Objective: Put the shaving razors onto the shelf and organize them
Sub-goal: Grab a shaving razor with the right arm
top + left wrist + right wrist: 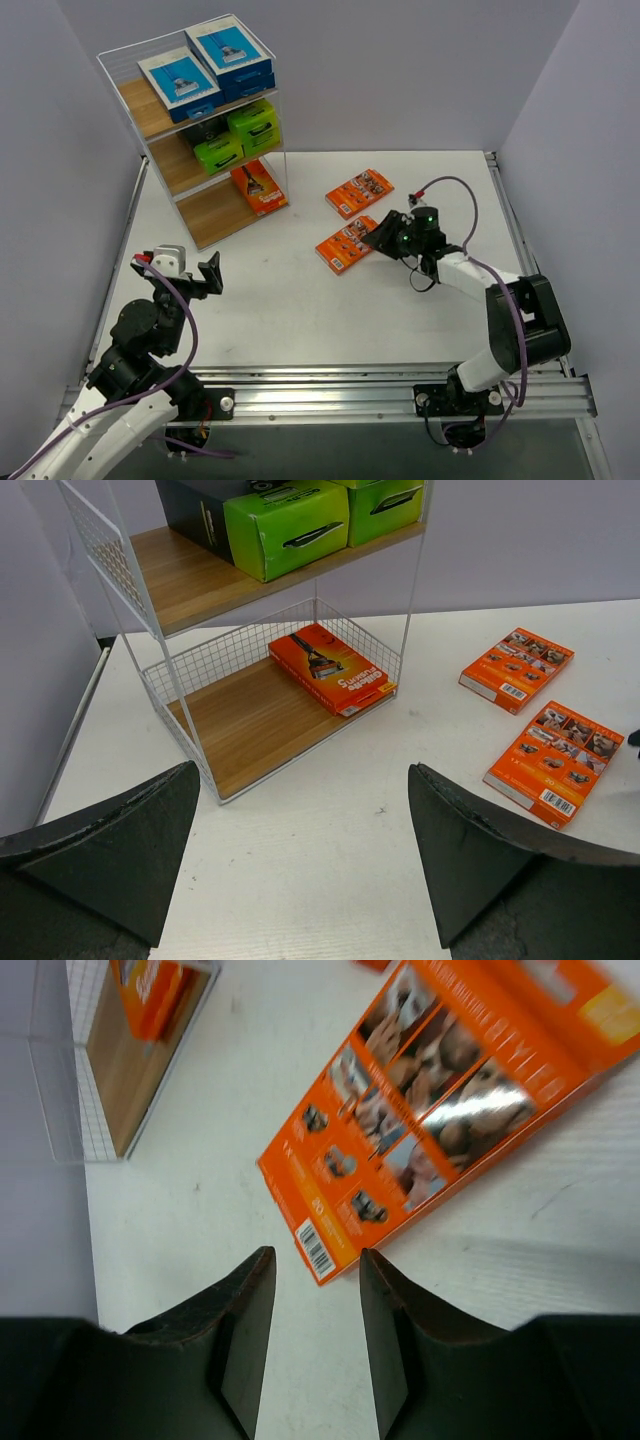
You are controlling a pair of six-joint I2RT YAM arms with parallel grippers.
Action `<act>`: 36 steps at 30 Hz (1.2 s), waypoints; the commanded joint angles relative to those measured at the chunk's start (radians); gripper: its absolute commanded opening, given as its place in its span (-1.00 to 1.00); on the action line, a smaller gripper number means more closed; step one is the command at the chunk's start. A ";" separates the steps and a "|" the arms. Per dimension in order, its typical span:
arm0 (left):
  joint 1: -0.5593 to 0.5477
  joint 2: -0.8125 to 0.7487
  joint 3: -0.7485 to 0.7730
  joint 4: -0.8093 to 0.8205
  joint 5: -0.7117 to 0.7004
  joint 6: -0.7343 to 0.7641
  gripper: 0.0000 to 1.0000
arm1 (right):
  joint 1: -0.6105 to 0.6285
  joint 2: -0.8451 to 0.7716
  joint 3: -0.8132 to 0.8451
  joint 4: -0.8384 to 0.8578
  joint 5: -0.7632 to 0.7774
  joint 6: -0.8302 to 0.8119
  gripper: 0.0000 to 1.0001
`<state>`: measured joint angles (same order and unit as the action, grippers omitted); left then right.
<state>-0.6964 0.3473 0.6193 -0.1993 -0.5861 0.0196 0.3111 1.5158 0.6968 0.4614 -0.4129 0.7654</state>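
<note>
Quick rundown from us: the right gripper (315, 1258) is down low over the table (290, 310). Its fingers are a little apart with nothing between them. The barcode corner of the nearer orange pack (346, 244) sits just past the fingertips, and as far as we can see it isn't pinched. That pack lies flat with its printed back up. In the top view its long axis runs on a diagonal from near-left to far-right, and the right-hand end is the one by the gripper. A second orange pack (360, 193) lies flat just beyond it, not touching, on pretty much the same diagonal. The third orange pack (259, 187) is on the bottom board of the shelf (205, 215), tucked against the right-hand wire side. It's face up, with its long axis running front to back. On the middle board we see the lime-green packs (252, 125), and on the top board the blue-and-white packs (180, 80). The left gripper (302, 775) hangs over the near-left of the table facing the shelf, fingers spread wide and empty.
</note>
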 commanded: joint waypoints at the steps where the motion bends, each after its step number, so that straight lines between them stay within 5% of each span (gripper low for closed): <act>1: 0.006 -0.011 0.017 0.026 0.003 0.009 0.88 | -0.088 -0.023 0.082 -0.090 -0.030 -0.064 -0.30; 9: 0.009 -0.013 0.017 0.026 0.015 0.006 0.88 | -0.216 0.122 0.164 -0.079 -0.067 -0.112 -0.30; 36: 0.009 -0.004 0.019 0.026 0.051 -0.001 0.88 | -0.306 0.422 -0.016 0.419 -0.073 0.275 -0.26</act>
<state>-0.6918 0.3443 0.6193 -0.1993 -0.5449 0.0193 0.0071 1.9007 0.7231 0.8528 -0.5056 0.9974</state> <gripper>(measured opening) 0.941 0.371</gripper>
